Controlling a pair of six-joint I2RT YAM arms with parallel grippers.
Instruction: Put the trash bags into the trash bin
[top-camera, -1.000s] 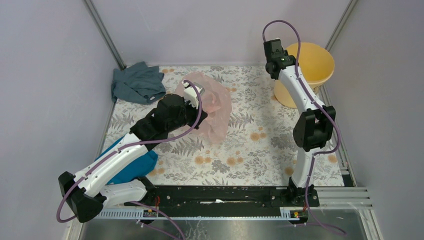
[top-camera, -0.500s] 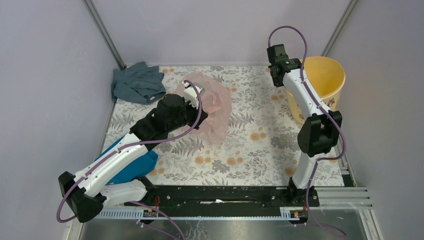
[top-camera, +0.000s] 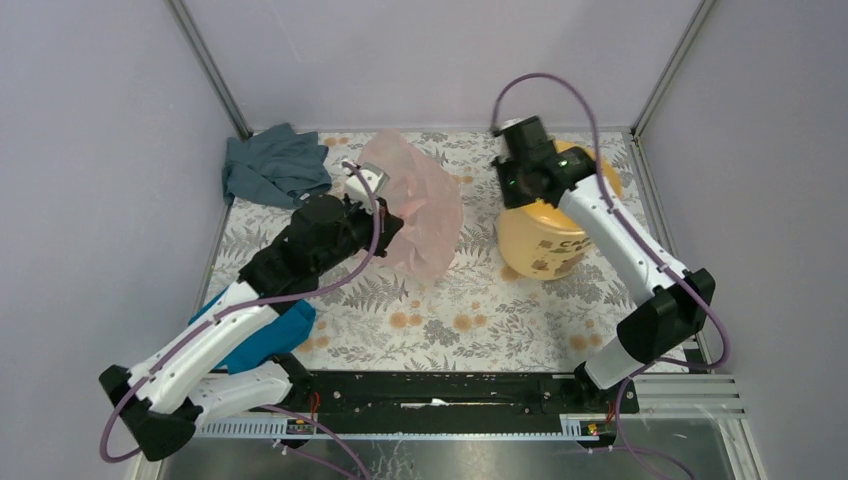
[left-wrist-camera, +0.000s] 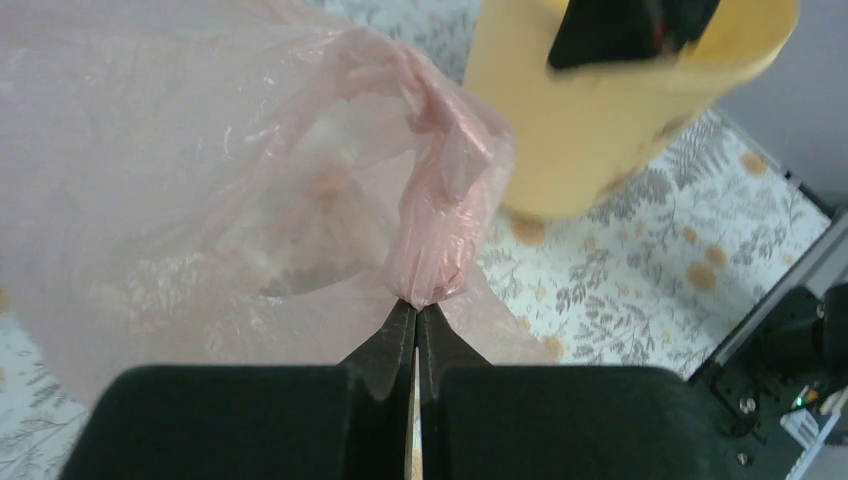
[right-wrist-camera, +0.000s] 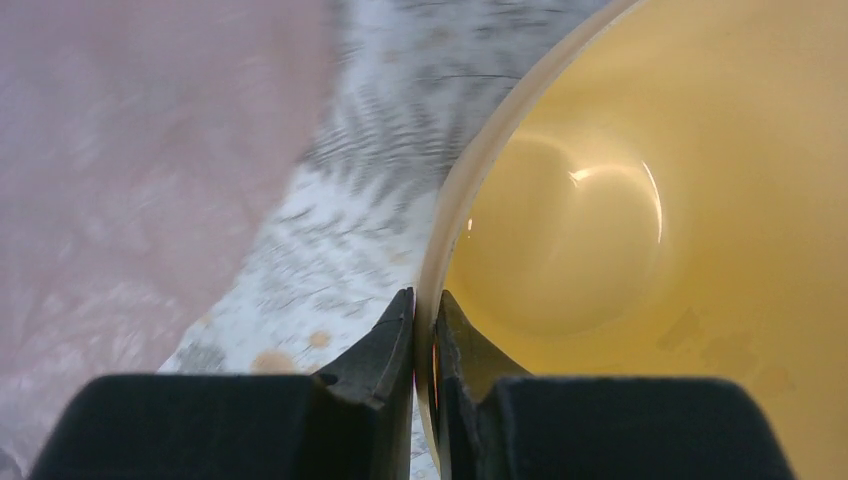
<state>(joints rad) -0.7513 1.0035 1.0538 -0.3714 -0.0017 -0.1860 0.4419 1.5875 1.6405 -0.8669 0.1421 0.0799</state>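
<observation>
Left gripper (left-wrist-camera: 415, 308): jaws pinched tight on a gathered twist of the pale pink trash bag (top-camera: 425, 210). In the top view the bag billows at upper centre, over the floral table (top-camera: 470, 320).

Right gripper (right-wrist-camera: 424, 300): closed down on the rolled rim of the yellow-orange bucket (top-camera: 540, 245), one finger inside and one outside. The bucket is right of centre, near the bag, with its dark print showing.

Grey-blue cloth (top-camera: 275, 168) at upper left.

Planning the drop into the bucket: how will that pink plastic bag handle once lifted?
Likely floppy: the pink bag bunches in wrinkled folds at the left claw. Probably very light, being thin and see-through. It may snag on the yellow bucket rim.
</observation>
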